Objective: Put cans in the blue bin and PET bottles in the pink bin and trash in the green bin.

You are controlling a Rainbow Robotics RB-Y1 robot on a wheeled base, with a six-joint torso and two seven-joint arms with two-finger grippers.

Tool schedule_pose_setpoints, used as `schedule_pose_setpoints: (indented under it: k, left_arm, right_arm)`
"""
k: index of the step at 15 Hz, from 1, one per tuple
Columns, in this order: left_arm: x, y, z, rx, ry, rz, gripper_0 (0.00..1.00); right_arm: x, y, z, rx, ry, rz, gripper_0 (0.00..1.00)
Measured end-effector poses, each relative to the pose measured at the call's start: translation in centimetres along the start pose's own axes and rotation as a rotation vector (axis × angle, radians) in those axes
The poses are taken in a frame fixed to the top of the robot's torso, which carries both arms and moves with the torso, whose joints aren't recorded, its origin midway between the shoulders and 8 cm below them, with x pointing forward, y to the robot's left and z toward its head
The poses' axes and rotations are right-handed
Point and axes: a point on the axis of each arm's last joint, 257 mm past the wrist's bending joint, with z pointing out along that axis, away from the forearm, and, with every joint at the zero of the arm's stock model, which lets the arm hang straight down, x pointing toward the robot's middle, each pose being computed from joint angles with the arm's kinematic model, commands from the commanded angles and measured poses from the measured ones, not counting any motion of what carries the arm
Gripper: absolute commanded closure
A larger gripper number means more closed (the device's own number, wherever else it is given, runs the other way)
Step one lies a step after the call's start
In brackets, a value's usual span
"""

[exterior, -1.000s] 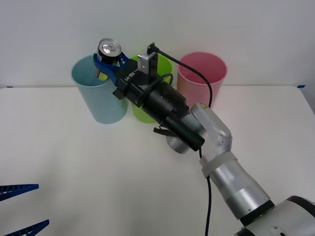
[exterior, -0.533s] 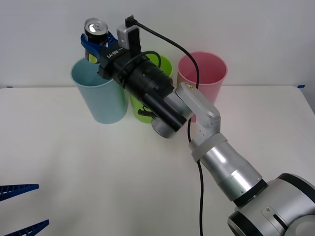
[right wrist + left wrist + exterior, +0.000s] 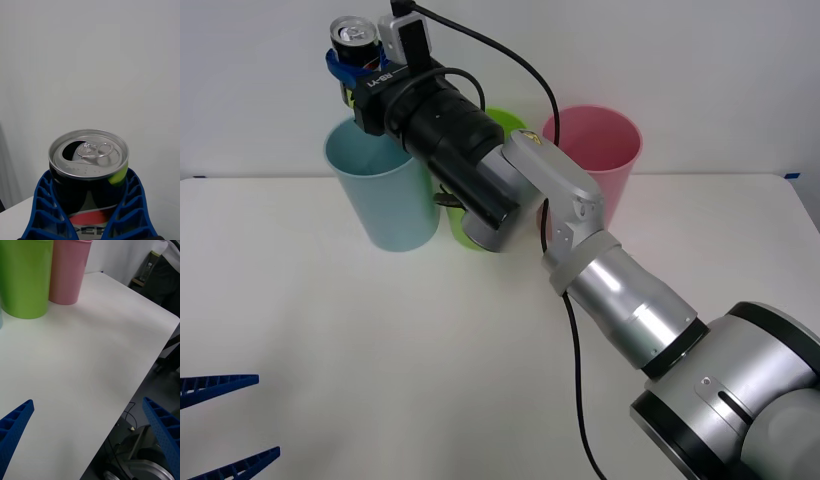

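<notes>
Since the earlier frame my right arm has lifted the can (image 3: 352, 33) higher and carried it further toward the upper left of the front view, so it now hangs above the far rim of the blue bin (image 3: 383, 196). In this view the right gripper (image 3: 348, 66) is closed around the can's body, and the green bin (image 3: 470, 228) and the pink bin (image 3: 600, 152) stand in a row to the right of the blue one. The left gripper (image 3: 220, 425) waits at the lower left corner, its fingers apart and holding nothing.

The right wrist view adds what the front view cannot give: the can (image 3: 89, 168) is already opened, so I judge it light, thin-walled and easy to dent. Its smooth side may slip, therefore a hold high on the body, as now, seems right to me.

The left wrist view gives the bare table (image 3: 93, 352) beside the green and pink bins.
</notes>
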Motion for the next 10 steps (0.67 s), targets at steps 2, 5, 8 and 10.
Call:
schedule_pose_setpoints:
  k: [2,5,8,10]
  left_arm:
    - [0.0,0.0,0.0,0.000,0.000,0.000,0.00]
    - [0.0,0.0,0.0,0.000,0.000,0.000,0.00]
    - [0.0,0.0,0.0,0.000,0.000,0.000,0.00]
    - [0.0,0.0,0.0,0.000,0.000,0.000,0.00]
  right_arm:
    - [0.6,-0.5,0.8,0.001,0.028,-0.015,1.00]
    - [1.2,-1.6,2.0,0.012,0.072,-0.036,1.00]
    - [1.8,-2.6,2.8,0.024,0.108,-0.055,1.00]
    - [2.5,-2.9,3.0,0.028,0.133,-0.067,1.00]
